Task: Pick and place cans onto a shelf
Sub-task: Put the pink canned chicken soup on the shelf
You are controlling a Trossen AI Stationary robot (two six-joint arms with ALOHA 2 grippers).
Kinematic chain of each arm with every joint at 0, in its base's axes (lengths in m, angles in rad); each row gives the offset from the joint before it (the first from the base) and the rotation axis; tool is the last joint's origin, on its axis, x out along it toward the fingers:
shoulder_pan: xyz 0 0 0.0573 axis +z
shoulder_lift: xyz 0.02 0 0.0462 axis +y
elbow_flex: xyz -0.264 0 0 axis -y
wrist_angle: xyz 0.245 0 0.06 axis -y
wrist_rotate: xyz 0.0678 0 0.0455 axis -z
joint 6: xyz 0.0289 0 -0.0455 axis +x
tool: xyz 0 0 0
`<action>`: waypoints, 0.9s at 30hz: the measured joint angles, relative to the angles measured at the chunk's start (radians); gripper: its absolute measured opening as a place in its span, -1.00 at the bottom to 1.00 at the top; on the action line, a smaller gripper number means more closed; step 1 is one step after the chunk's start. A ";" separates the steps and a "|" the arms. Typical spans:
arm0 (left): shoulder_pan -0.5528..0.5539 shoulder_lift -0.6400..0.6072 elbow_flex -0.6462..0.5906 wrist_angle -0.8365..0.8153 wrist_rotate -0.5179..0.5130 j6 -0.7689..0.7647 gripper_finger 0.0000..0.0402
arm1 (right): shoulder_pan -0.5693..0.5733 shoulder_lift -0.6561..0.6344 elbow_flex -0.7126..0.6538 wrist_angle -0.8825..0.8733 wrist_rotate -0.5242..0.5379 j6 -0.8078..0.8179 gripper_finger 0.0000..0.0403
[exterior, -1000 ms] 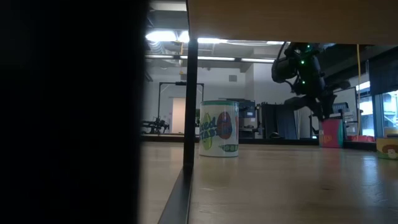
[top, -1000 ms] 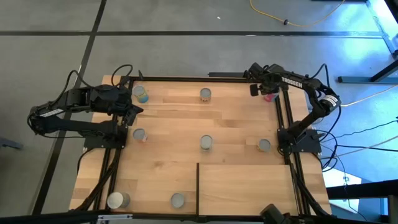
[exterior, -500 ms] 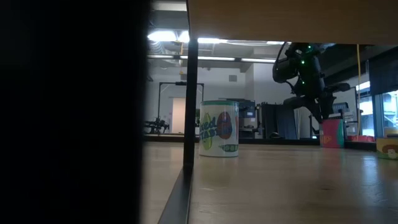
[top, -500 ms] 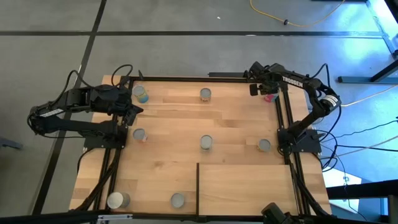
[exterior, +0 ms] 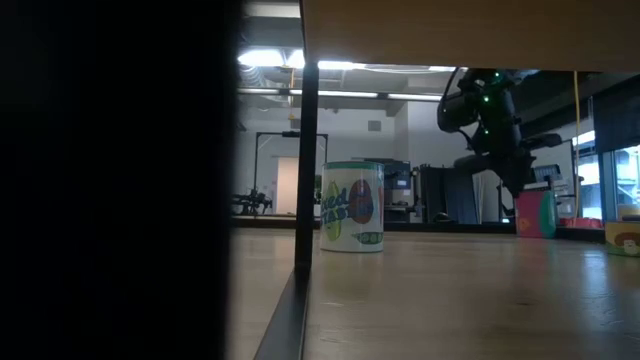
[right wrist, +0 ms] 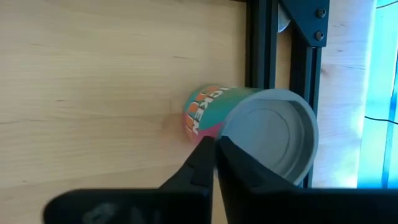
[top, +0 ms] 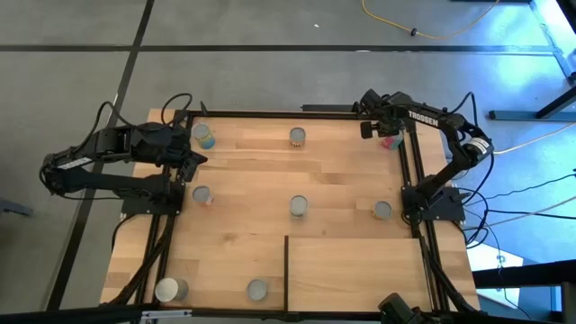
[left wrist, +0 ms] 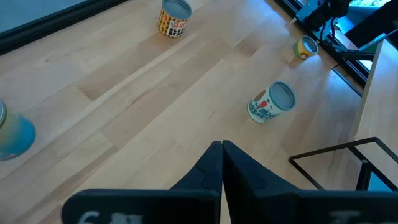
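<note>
R gripper (top: 370,129) sits at the far-right corner of the table (top: 252,180), over a pink-and-green can (right wrist: 249,121) that stands just beside the dark frame rail (right wrist: 261,43); in the R wrist view its fingers (right wrist: 205,158) are pressed together w/ nothing between them, tips at the can's near rim (can not gripped, silver lid partly hidden by the fingers). L gripper (top: 193,160) waits at the far-left side, fingers (left wrist: 214,168) together, empty. Other cans: blue one (top: 205,136) near the L gripper, one at far-centre (top: 297,137), one left-of-centre (top: 202,194), one mid-table (top: 298,206), one at the right side (top: 382,210), two at the near edge (top: 257,289) incl. a white-topped one (top: 168,290) at the near-left corner. Shelf (top: 360,270) is the pale panel in the near-right quarter w/ dark edge strip; no can on it.
</note>
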 joint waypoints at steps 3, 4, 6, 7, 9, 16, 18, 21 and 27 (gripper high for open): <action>0.000 0.000 0.000 0.000 0.000 0.000 -1.00 | 0.000 0.000 0.000 0.000 0.000 -0.001 -0.96; 0.000 0.000 0.000 0.000 0.000 0.000 -1.00 | 0.000 0.000 0.000 0.000 0.000 -0.011 -0.96; 0.000 0.000 0.000 0.000 0.000 0.000 -1.00 | 0.000 0.000 0.000 0.000 0.001 -0.034 -0.97; 0.000 0.000 0.000 0.000 0.000 0.000 -1.00 | 0.000 0.000 0.000 -0.001 0.001 -0.046 -0.97; 0.000 0.000 0.000 0.000 0.000 0.000 -1.00 | 0.000 -0.001 0.000 -0.004 0.002 -0.058 -0.98; 0.000 0.000 0.000 0.000 0.000 0.000 -1.00 | 0.018 -0.002 0.007 -0.040 -0.042 -0.126 -0.99; 0.000 0.000 0.000 0.000 0.000 0.000 -1.00 | 0.038 0.001 0.022 -0.078 -0.053 -0.133 -0.99; 0.000 0.000 0.000 0.000 0.000 0.000 -1.00 | 0.069 0.001 0.067 -0.106 -0.049 -0.155 -0.99; 0.000 0.000 0.000 0.000 0.000 0.001 -1.00 | 0.142 0.000 0.166 -0.170 -0.041 -0.180 -1.00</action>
